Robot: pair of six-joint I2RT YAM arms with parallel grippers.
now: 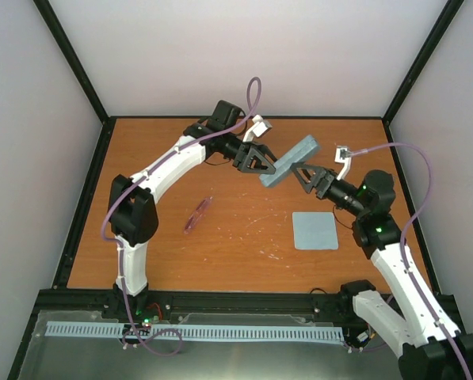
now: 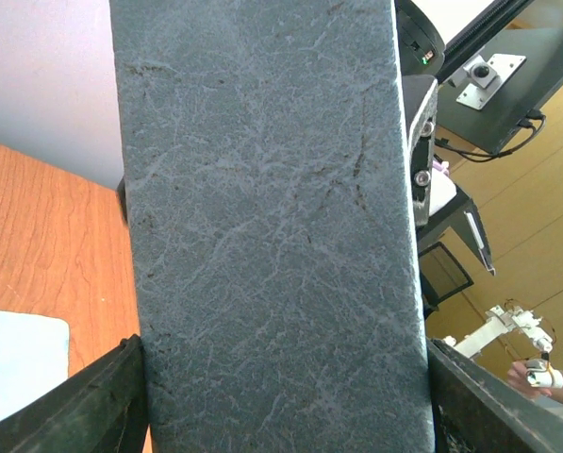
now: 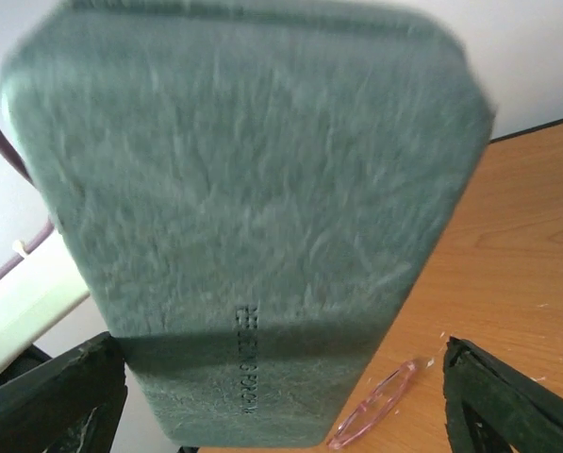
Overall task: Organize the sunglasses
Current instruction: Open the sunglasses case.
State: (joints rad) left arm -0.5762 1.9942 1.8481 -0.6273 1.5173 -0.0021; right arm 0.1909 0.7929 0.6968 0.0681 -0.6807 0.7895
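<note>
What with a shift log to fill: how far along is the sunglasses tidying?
Nothing looks stowed yet. In hand: the grey-blue oblong case is aloft, clamped between the left fingers; the right fingers straddle it with a gap on one side. Remaining: the slim reddish-pink folded sunglasses and the pale blue square cloth lie on the orange table.

A: You see the arms' colours?
B: Your left arm [image 1: 169,168] and right arm [image 1: 398,265] have white shells and black joints. A purple cable [image 1: 256,87] loops from each wrist.
A: Any lights?
B: You get green lights [image 1: 376,231] on the right arm, one at the left base [image 1: 137,305]. Your fingers [image 2: 83,406] are matte black, speckled at the edges.
</note>
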